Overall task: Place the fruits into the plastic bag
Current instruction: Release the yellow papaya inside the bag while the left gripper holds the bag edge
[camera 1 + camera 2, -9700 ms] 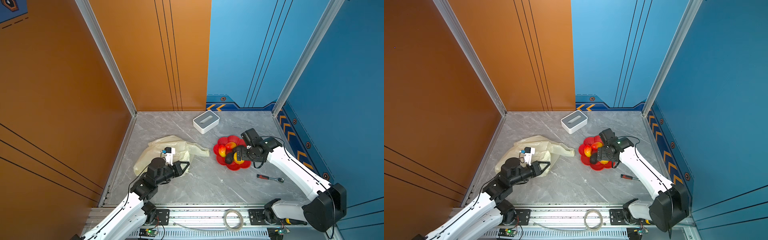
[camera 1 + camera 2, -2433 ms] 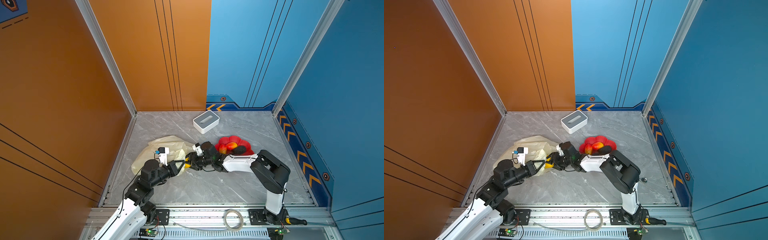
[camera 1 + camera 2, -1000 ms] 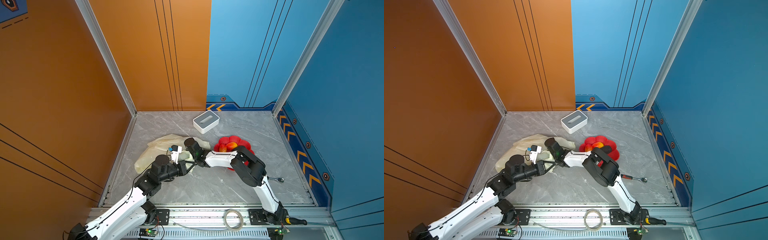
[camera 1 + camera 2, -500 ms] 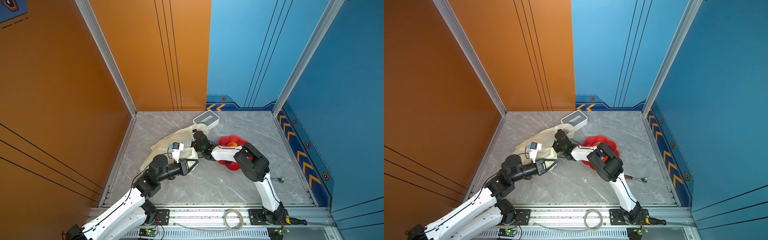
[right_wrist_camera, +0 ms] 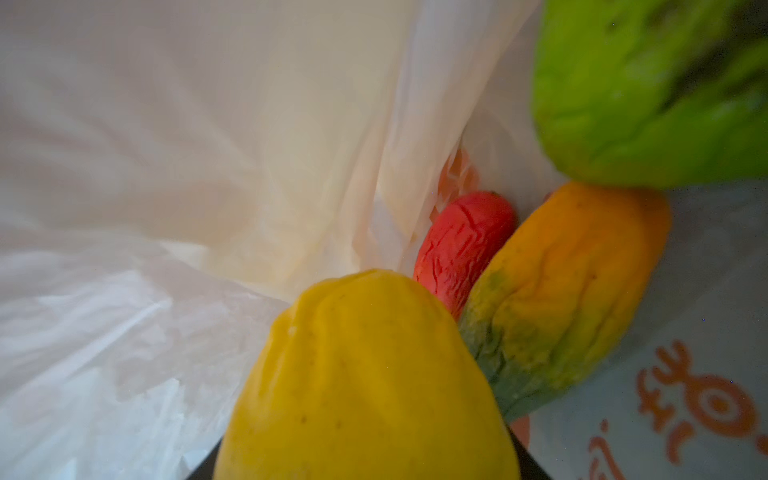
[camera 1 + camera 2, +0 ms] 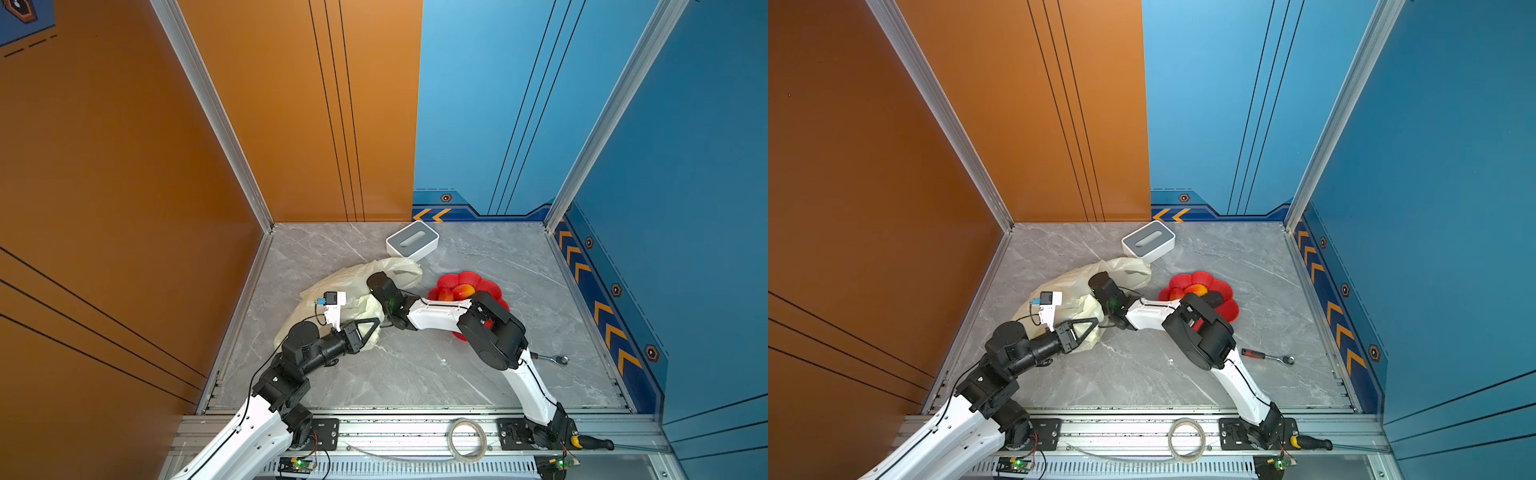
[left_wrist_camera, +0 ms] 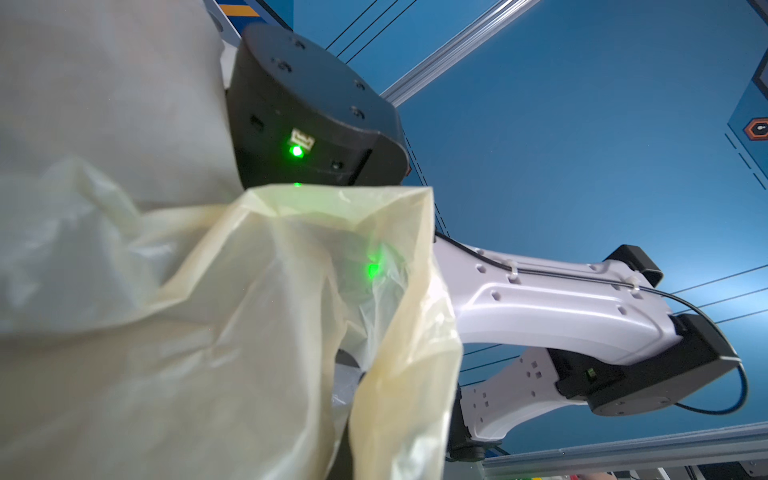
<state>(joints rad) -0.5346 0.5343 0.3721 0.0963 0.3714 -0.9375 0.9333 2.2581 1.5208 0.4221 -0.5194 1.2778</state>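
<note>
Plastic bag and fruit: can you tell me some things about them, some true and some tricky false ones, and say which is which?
1. The right arm reaches into the plastic bag. True.
2. The red flower dish is empty. False: a mango and other fruit lie in it.
3. A bumpy green fruit and a yellow fruit are inside the bag. True, as the right wrist view shows.
4. The left gripper is wide open, away from the bag. False: it is shut on the bag's edge.
</note>
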